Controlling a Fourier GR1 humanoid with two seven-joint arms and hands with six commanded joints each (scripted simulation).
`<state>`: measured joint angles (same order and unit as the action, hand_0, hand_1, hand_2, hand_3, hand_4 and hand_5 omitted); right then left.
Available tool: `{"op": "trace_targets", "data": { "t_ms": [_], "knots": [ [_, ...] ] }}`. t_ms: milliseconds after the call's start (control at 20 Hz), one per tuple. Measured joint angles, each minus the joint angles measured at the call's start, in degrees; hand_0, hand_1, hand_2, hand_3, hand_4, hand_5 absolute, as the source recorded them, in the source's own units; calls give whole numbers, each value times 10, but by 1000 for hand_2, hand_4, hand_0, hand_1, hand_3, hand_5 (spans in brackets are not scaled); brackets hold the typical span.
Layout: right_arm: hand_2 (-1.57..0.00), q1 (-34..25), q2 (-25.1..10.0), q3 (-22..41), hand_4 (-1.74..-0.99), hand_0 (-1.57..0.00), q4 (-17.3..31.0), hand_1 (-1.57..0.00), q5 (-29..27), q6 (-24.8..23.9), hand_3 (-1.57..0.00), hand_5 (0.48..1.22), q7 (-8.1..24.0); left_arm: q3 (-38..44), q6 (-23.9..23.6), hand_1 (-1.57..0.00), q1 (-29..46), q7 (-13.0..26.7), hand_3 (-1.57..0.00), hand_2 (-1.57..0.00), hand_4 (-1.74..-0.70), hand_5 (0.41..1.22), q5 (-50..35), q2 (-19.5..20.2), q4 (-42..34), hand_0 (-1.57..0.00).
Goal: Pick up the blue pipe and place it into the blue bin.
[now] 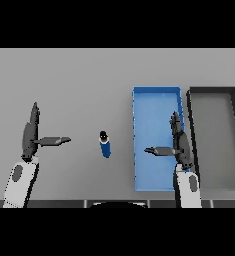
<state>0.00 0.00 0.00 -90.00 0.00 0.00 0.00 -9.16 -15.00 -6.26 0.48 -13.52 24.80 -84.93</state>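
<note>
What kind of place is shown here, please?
Probably a tabletop sorting station: a plain grey table with a blue bin and a dark bin side by side, a small blue pipe, and open robot hands, left and right.

A plain grey table [89, 80] fills nearly the whole frame, from the left edge to the right edge. Its surface is smooth and evenly lit, without strong shadows. No wall, floor or window can be seen. Along the lower edge of the frame the table ends in a darker strip.
</note>
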Motion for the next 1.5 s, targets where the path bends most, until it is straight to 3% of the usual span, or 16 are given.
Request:
{"op": "trace_targets", "data": {
  "t_ms": [300, 350, 450, 650, 800, 950, 1300, 1500],
  "knots": [
    [1, -23, -14, -17, -1205, 1, 21, 1, -12, 6, 1, 629, 7, -7, -12, 1, -31, 16, 1, 1, -966, 593, 10, -16, 18, 1],
    [1, 0, -54, -4, -1201, 1, 1, 1, 27, 16, 1, 628, -55, -22, 45, 1, -10, -28, 1, 1, -963, 592, 15, 20, 15, 1],
    [1, 31, -86, 18, -1197, 1, -27, 1, 73, 21, 1, 626, -86, -32, 107, 1, 7, -70, 1, 1, -959, 590, 19, 62, 25, 1],
    [1, 36, -94, 28, -1203, 1, -47, 1, 85, 25, 1, 625, -73, -40, 144, 1, -2, -80, 1, 1, -960, 593, 17, 80, 27, 1],
    [1, 30, -100, 26, -1181, 1, -34, 1, 86, 29, 1, 619, -55, -54, 191, 1, 9, -96, 1, 1, -989, 573, 4, 92, 12, 1],
    [1, 26, -100, 28, -1176, 1, -35, 1, 85, 31, 1, 615, -73, -78, 227, 1, 32, -92, 1, 1, -1048, 535, 8, 114, -26, 1],
    [1, 35, -102, 29, -1195, 1, -49, 1, 84, 34, 1, 617, -55, -173, 254, 1, 37, -22, 1, 1, -1138, 455, 48, 72, -76, 1],
    [1, 32, -100, 29, -1218, 1, -53, 1, 79, 36, 1, 627, -61, -197, 254, 1, 17, -19, 1, 1, -1147, 452, 65, 31, -51, 1]
  ]
}}
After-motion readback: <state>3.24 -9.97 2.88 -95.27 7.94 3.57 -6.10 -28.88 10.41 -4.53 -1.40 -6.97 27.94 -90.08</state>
